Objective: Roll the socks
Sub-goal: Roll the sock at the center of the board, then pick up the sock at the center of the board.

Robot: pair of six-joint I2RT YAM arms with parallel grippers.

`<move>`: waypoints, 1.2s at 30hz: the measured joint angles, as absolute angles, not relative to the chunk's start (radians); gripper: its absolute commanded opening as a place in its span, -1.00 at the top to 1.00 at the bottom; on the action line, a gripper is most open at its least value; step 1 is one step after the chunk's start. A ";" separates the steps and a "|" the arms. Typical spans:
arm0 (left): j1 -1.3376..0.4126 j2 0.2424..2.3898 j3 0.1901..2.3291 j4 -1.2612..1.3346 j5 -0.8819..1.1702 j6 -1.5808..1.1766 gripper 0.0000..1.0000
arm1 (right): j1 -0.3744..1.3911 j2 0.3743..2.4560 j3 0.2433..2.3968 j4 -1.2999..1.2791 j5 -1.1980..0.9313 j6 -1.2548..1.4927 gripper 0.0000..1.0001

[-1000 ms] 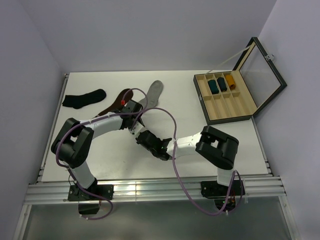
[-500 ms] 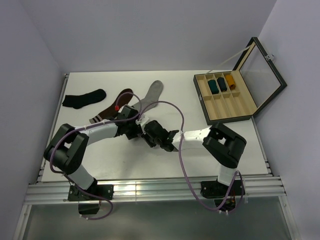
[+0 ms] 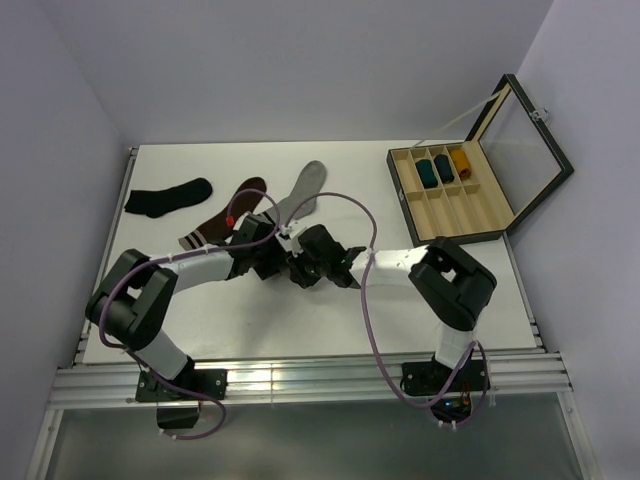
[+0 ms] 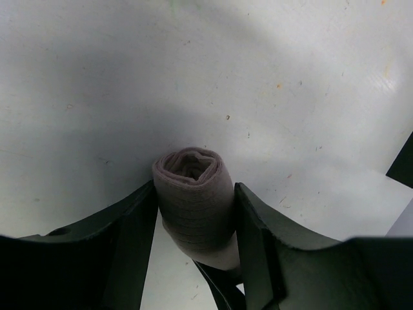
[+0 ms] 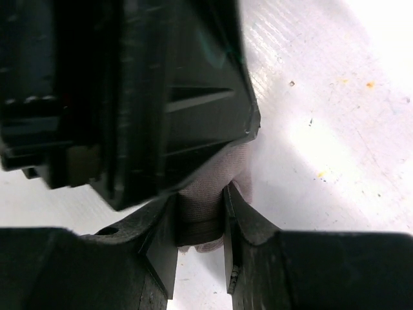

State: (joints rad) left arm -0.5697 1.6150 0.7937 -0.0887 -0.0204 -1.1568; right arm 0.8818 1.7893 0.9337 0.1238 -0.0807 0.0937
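Note:
A dusty pink sock, rolled into a tight cylinder (image 4: 193, 200), sits between both grippers just above the table. My left gripper (image 4: 195, 210) has a finger pressed against each side of the roll. My right gripper (image 5: 200, 219) is shut on the same roll (image 5: 206, 194) from the opposite end, and the left gripper's black body (image 5: 161, 84) fills the view above it. From the top view the left gripper (image 3: 281, 260) and right gripper (image 3: 300, 268) meet at mid-table and hide the roll. The light grey sock (image 3: 305, 188) lies flat behind them.
A dark brown sock (image 3: 222, 215) and a black sock (image 3: 168, 196) lie at the back left. An open wooden box (image 3: 450, 215) with rolled socks in its far compartments stands at the back right, with its glass lid (image 3: 520, 135) tilted up.
The right gripper stayed beside the left gripper. The left gripper stayed in place, widened its jaws and now flanks the pink roll.

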 measured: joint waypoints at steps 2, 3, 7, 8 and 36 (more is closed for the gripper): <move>-0.570 1.619 0.791 -0.076 -0.020 -1.166 0.01 | 0.860 1.794 0.942 0.113 -0.132 0.105 1.00; -0.570 1.622 0.790 -0.070 -0.020 -1.168 0.05 | 0.849 1.798 0.947 0.109 -0.157 0.110 1.00; -0.569 1.634 0.790 -0.052 -0.020 -1.174 0.34 | 0.821 1.811 0.964 0.093 -0.233 0.126 1.00; -0.569 1.637 0.790 -0.049 -0.020 -1.173 0.48 | 0.815 1.813 0.966 0.091 -0.246 0.129 0.97; -0.569 1.660 0.846 -0.115 0.006 -1.090 0.99 | 0.952 1.683 0.923 0.076 0.067 0.035 -0.36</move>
